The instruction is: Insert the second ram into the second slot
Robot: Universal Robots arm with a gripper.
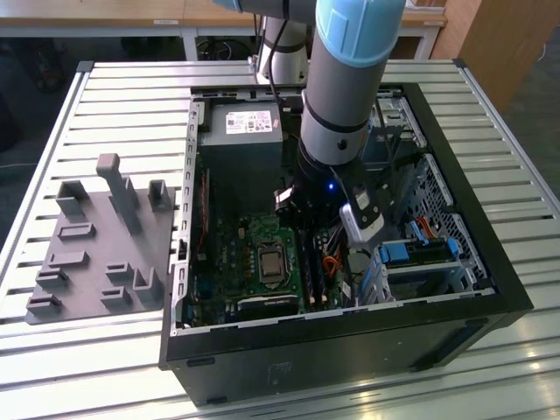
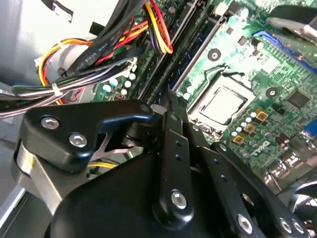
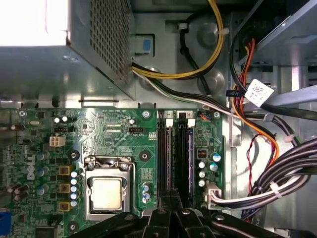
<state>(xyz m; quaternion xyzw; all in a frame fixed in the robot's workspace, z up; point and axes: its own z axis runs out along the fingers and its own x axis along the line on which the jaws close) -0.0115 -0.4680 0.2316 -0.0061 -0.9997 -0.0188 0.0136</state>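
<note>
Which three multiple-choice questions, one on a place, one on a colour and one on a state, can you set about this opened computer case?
1. In the exterior view, where does the grey plastic fixture plate lie?
A. On the exterior view's left of the black metal computer case
B. Inside the case
C. On its right

2. What colour is the flat main circuit board?
A. Red
B. Green
C. White

3. How is the square silver processor?
A. Under a fan
B. Uncovered
C. Lying outside the case

Answers:
1. A, the plate sits beside the case's left wall.
2. B, the first wrist view shows the board as green.
3. B, its bare metal top shows in its socket.
</note>
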